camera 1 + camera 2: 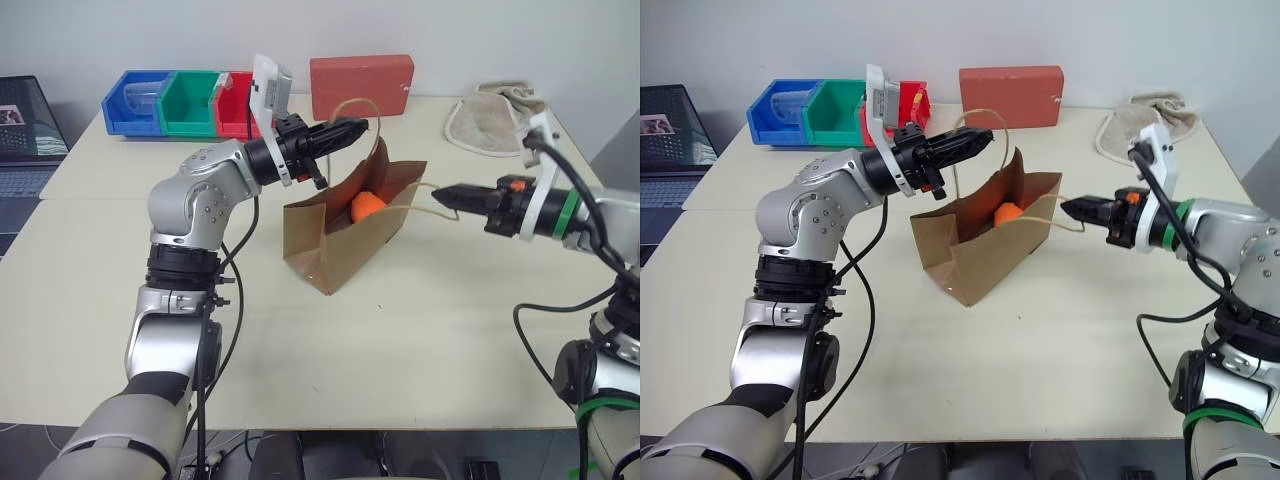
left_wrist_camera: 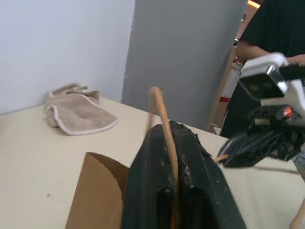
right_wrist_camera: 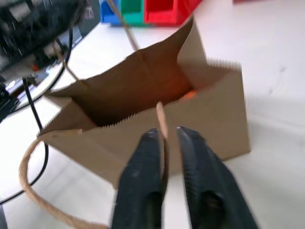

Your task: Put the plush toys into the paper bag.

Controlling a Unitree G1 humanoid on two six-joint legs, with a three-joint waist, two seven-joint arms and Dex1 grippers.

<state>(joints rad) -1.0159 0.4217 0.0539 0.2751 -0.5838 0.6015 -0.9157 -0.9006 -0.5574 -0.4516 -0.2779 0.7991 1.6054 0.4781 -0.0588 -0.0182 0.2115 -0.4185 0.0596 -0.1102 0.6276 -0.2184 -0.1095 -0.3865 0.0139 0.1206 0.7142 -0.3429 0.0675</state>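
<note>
A red rectangular box (image 1: 361,86) stood at the tabletop's far edge. Blue, green and red bins (image 1: 181,103) sat in a row toward the far left corner; a beige towel (image 1: 495,118) lay crumpled near the far right corner.

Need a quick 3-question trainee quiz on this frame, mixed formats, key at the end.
1. True or false: the left claw has one loop handle of the paper bag between its fingers.
2. Multiple choice: the orange toy is (A) on the table beside the bag, (B) inside the bag, (C) in the green bin.
3. Fill in: the right claw has the bag's other ____ between its fingers.

Key: 1 true; 2 B; 3 handle. The handle runs between the left claw's fingers in the left wrist view; the toy sits inside the open bag.
</note>
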